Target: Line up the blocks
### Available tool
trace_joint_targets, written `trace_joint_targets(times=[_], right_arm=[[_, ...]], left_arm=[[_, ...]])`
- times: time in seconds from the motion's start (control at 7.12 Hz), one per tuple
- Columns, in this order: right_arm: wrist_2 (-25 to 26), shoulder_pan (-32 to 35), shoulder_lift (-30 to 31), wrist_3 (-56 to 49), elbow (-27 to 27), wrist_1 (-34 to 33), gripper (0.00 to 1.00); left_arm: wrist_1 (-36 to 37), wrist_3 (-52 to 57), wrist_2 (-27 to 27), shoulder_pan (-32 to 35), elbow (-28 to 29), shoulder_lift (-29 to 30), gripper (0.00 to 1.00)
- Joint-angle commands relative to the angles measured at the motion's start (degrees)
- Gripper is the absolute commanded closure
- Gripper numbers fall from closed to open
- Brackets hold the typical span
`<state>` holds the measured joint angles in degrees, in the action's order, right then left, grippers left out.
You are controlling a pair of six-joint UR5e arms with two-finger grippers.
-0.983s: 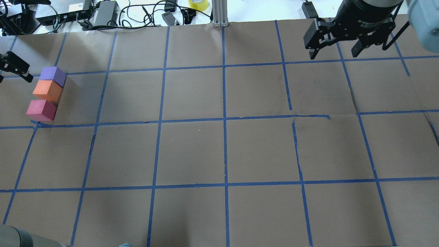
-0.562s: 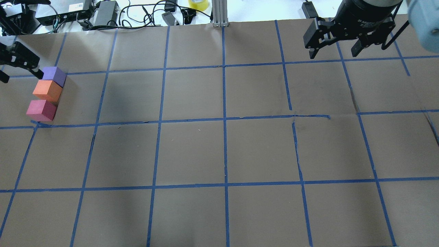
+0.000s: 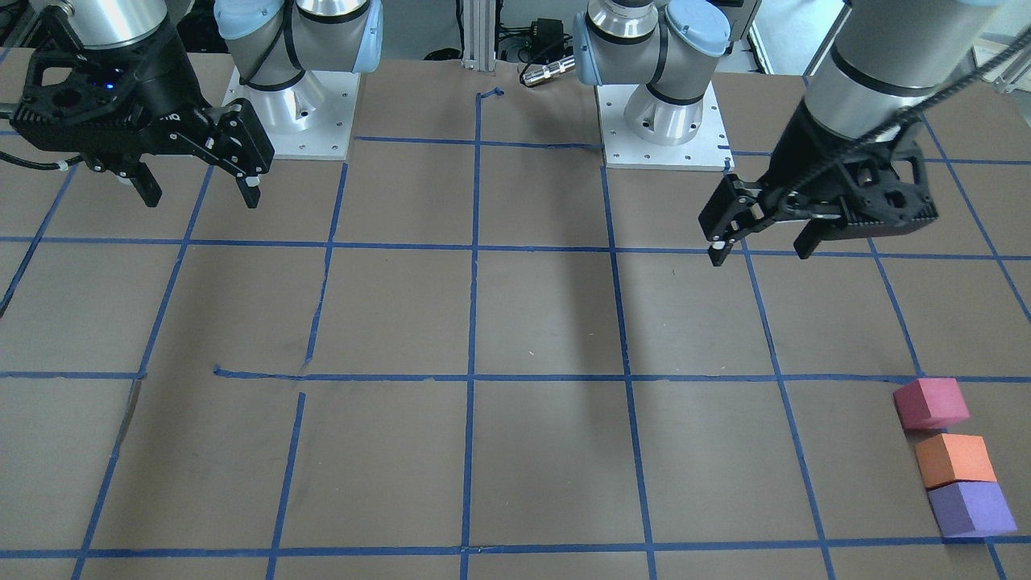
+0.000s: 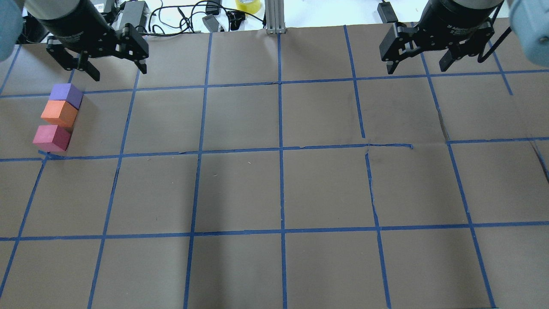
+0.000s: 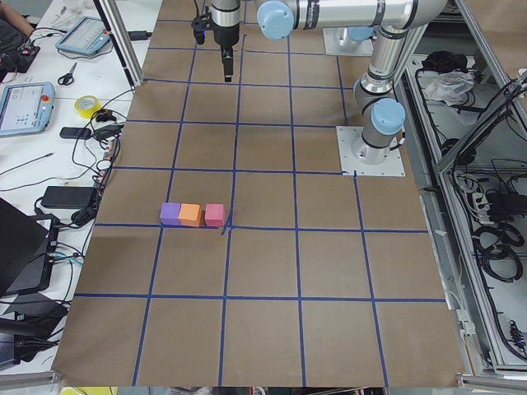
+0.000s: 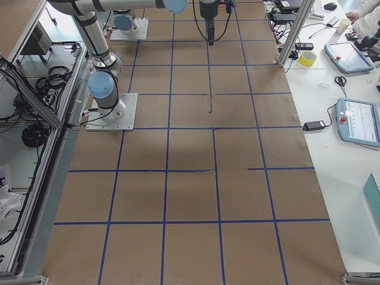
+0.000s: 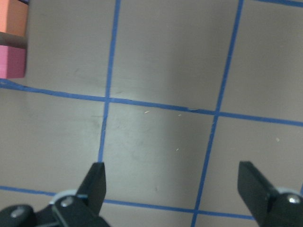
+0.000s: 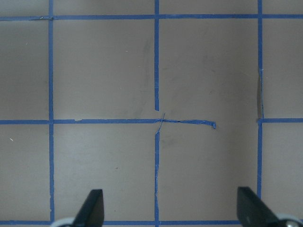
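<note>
Three blocks lie in a line at the table's far left: purple block [image 4: 65,94], orange block [image 4: 59,112] and pinkish-red block [image 4: 51,138]. The purple and orange ones touch, with a small gap before the pinkish-red one. They also show in the front view as purple [image 3: 970,507], orange [image 3: 954,459] and pinkish-red [image 3: 930,403]. My left gripper [image 4: 119,72] is open and empty, raised above the table and apart from the blocks. Its wrist view shows the orange block [image 7: 12,19] and the pinkish-red block [image 7: 12,61] at the left edge. My right gripper [image 4: 417,68] is open and empty at the far right.
Brown paper with a blue tape grid [image 4: 281,148] covers the table. Cables, power bricks and a yellow tape roll [image 4: 248,5] lie beyond the far edge, beside an aluminium post [image 4: 274,17]. The arm bases [image 3: 660,121] stand at the robot's side.
My left gripper has risen and moved right, away from the purple block at the left edge. The blocks and the right gripper have stayed put.
</note>
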<state>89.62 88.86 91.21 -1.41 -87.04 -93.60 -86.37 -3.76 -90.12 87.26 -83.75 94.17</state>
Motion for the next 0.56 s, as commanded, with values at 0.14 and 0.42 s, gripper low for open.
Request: trace_joint_targets(times=[0.14, 0.42], right_arm=[[0.0, 0.0, -0.1, 0.0, -0.1, 0.0, 0.0], [0.0, 0.0, -0.1, 0.0, -0.1, 0.0, 0.0]], left_arm=[[-2.5, -2.3, 0.4, 4.7, -3.6, -5.1, 0.0], [-2.4, -2.2, 0.6, 4.7, -4.5, -5.7, 0.0]])
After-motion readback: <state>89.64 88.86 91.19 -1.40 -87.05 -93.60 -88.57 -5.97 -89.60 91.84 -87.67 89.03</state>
